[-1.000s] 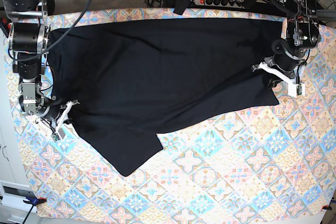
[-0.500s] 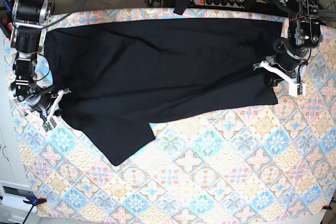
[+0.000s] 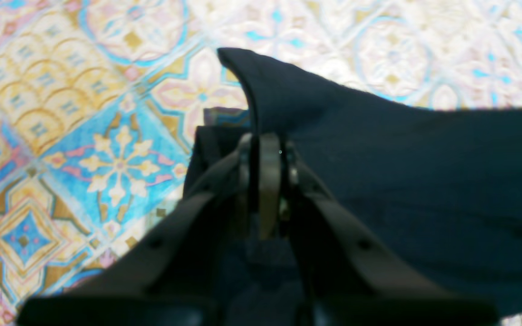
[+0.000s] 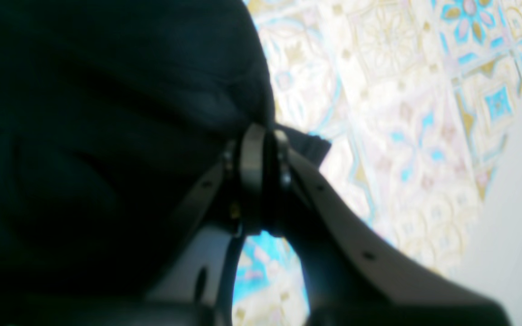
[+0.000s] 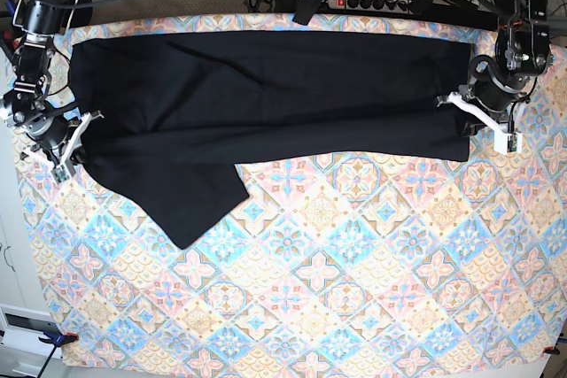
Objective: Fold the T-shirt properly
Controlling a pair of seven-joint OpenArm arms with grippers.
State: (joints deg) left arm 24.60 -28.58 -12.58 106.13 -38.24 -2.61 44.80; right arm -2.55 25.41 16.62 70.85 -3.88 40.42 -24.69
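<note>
Left gripper [image 5: 467, 123] and right gripper [image 5: 78, 141] clamped on opposite ends of T-shirt [image 5: 266, 104]; long axis stretched between them, side to side.

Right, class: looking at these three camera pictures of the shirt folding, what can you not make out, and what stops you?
- Plain black cotton T-shirt: its tag is too small to find in the base view.
- Left gripper: in the left wrist view, blur hides how much cloth it pinches.
- Right gripper: in the right wrist view, dark fabric fills the left half, folds unreadable.
- Patterned tablecloth: the shirt hides part of it.
</note>
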